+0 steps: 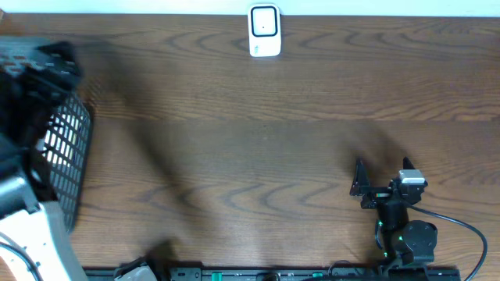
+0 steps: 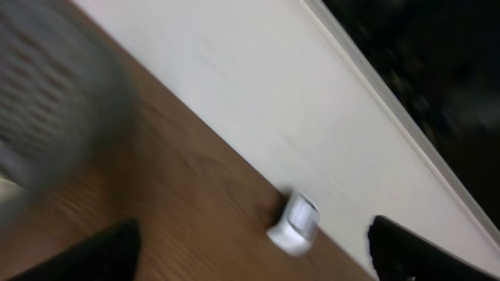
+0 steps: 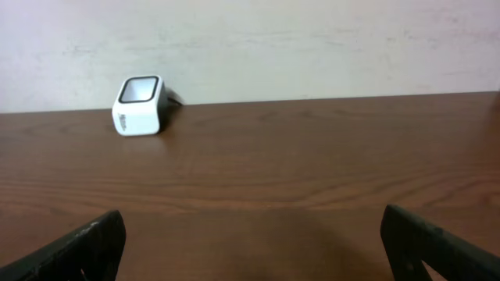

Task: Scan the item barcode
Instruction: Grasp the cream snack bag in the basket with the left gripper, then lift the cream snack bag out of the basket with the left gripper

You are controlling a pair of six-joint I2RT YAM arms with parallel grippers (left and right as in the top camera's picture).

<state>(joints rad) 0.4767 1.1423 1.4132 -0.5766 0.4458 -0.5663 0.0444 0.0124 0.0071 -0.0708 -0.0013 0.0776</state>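
A brown wood-grain tabletop (image 1: 258, 133) is filling the overhead view, with a strip of pale wall (image 3: 312, 39) running behind its far edge. A black mesh basket (image 1: 69, 152) is sitting at the left edge, partly out of frame; something pale is showing through its mesh, too unclear to name. The left arm (image 1: 35, 66) is hanging over the far left corner above the basket, smeared by blur. In its wrist view the left gripper (image 2: 258, 261) is showing its two dark fingers (image 2: 94, 254) standing far apart at the lower corners, nothing between them, with the basket appearing only as a grey blur at the upper left. The right arm (image 1: 402, 230) is sitting near the near right corner, a black cable (image 1: 461, 226) looping from its base toward the right edge. The right gripper (image 3: 254, 254) is facing the far edge with its fingers (image 3: 78, 250) spread wide and only bare wood between them. The white barcode scanner (image 1: 264, 31) is standing at the middle of the far edge, against the wall, its dark-framed window tilting upward; from the right wrist it is lying to the far left, well apart from that claw. The left wrist camera is catching it blurred, ahead between the fingers.
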